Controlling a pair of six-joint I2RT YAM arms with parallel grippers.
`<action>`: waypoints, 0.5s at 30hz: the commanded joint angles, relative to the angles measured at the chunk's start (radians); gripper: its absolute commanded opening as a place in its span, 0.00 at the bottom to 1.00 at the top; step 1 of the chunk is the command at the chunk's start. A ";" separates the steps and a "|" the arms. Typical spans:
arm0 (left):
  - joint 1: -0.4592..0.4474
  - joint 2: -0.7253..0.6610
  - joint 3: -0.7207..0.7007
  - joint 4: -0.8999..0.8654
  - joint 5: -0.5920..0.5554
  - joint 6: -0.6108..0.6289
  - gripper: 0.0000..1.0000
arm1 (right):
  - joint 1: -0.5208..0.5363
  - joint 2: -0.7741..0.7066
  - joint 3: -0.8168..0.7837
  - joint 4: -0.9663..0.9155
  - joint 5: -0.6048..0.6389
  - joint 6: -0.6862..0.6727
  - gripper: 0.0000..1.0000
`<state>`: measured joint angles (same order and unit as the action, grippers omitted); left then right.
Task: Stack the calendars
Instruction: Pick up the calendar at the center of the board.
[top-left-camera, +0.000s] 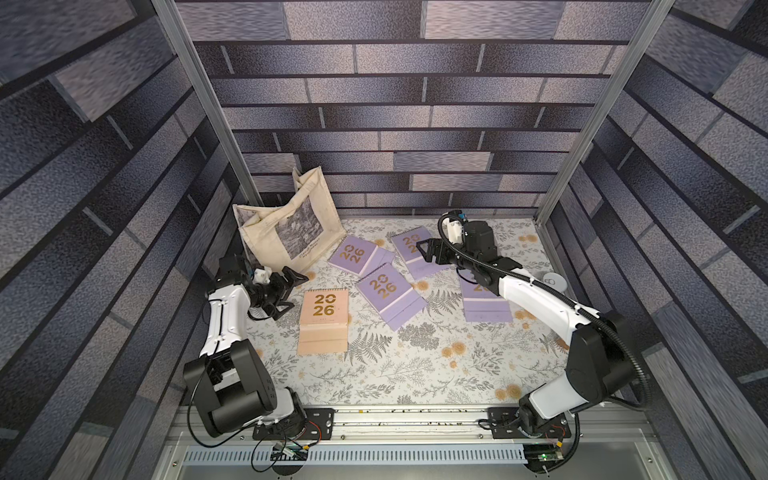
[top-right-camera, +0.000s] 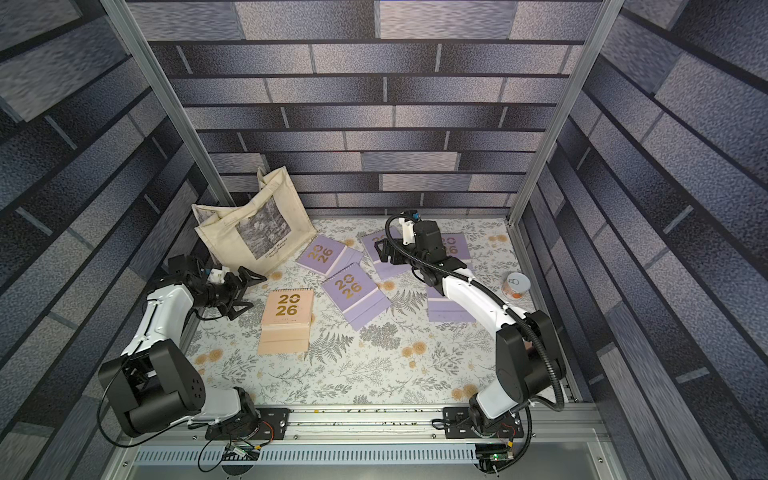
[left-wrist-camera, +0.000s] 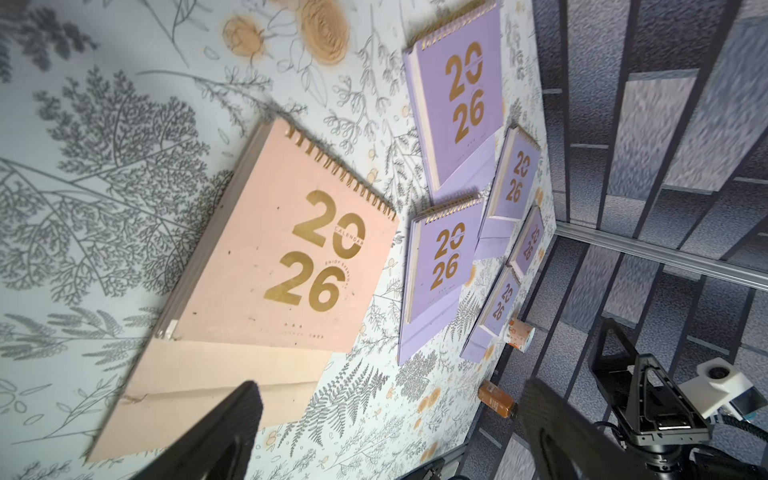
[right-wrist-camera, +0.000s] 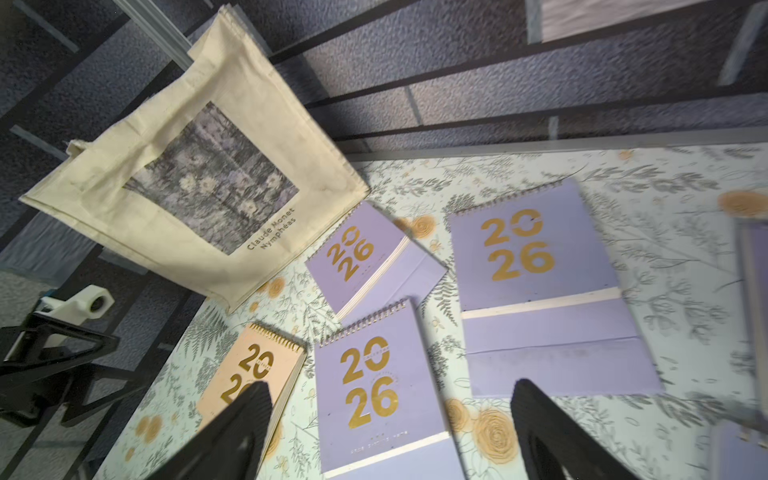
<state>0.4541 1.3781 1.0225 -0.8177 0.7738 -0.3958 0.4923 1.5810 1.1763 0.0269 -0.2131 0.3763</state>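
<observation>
A: State of the left fingers (top-left-camera: 296, 276)?
B: Spread wide, gripping nothing, hanging above the table (top-left-camera: 415, 374) near its left edge.
A: Closest to them?
B: Right behind, the beige tote bag (top-left-camera: 286, 228), slumped against the back corner. Just beside, toward the right fingers (top-left-camera: 424, 246), the peach calendar (top-left-camera: 324, 320): flat, cover up, untouched.
A: Between the two pairs of fingers?
B: Two purple ones, both flat with gold "2026" facing up. First the far purple calendar (top-left-camera: 353, 254), at the bag's lower corner; then the middle purple calendar (top-left-camera: 386, 291), nearer the front. Close together; touching or not, impossible to tell.
A: And the right fingers themselves?
B: Wide apart too, nothing between them, poised over the third purple calendar (top-left-camera: 405, 245). Seen from the right wrist, framing the middle one's right edge and a strip of flowered table.
A: Beyond the right fingers?
B: Two more, partly hidden by the right arm (top-left-camera: 528, 291): the back purple calendar (top-right-camera: 457, 247) just past the fingers, the front purple calendar (top-left-camera: 486, 309) under the arm, nearer the front. Farther right still, a small can (top-right-camera: 515, 284) at the table's edge. All six calendars lying singly, none gripped.
</observation>
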 joint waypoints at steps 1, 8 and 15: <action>0.006 -0.011 -0.006 -0.065 -0.083 0.029 1.00 | 0.035 0.047 0.045 0.003 -0.035 0.047 0.93; 0.006 0.056 0.032 -0.080 -0.153 0.068 1.00 | 0.089 0.112 0.082 0.012 -0.045 0.058 0.93; -0.008 0.205 0.100 -0.052 -0.233 0.082 1.00 | 0.104 0.164 0.107 0.031 -0.080 0.104 0.93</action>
<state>0.4538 1.5509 1.0832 -0.8623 0.6075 -0.3500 0.5858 1.7214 1.2472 0.0341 -0.2638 0.4492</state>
